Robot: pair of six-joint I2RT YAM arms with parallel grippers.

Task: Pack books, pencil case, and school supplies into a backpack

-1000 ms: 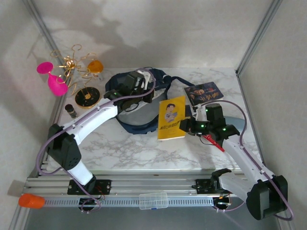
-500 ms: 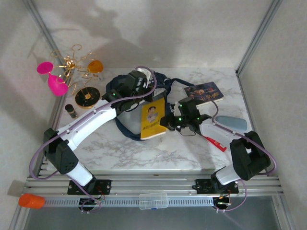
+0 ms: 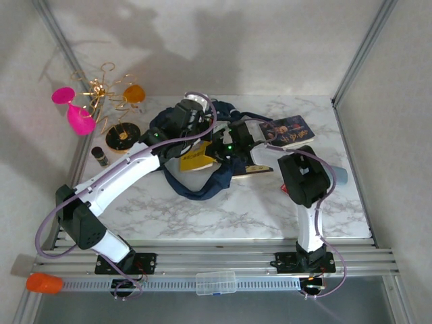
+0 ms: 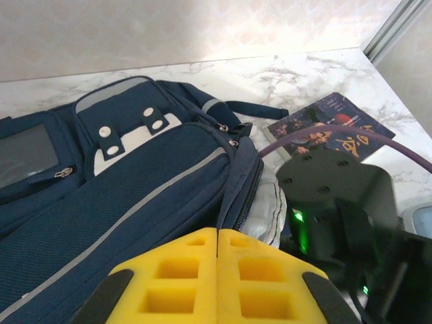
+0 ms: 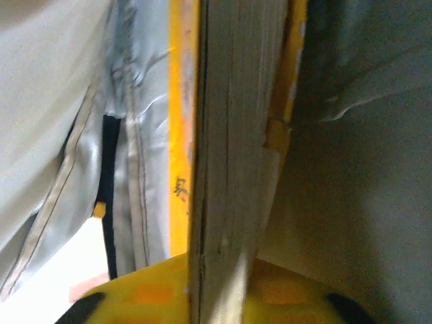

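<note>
Yellow book (image 5: 229, 135) edge-on between right jaws, partly inside backpack (image 4: 135, 175).

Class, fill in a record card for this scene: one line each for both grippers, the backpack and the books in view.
Right gripper: shut on yellow book
Yellow book: partly inside backpack
Left gripper: shut, above backpack
Backpack: open, grey lining showing
Dark book: flat on table, beside backpack

We saw a navy backpack (image 4: 135, 196) with a pale grey stripe, white patches and silvery lining. The yellow book (image 5: 181, 121) showed cream page edges; the dark book (image 4: 337, 111) bore coloured pictures. The table (image 3: 202, 209) was white marble, veined grey.
</note>
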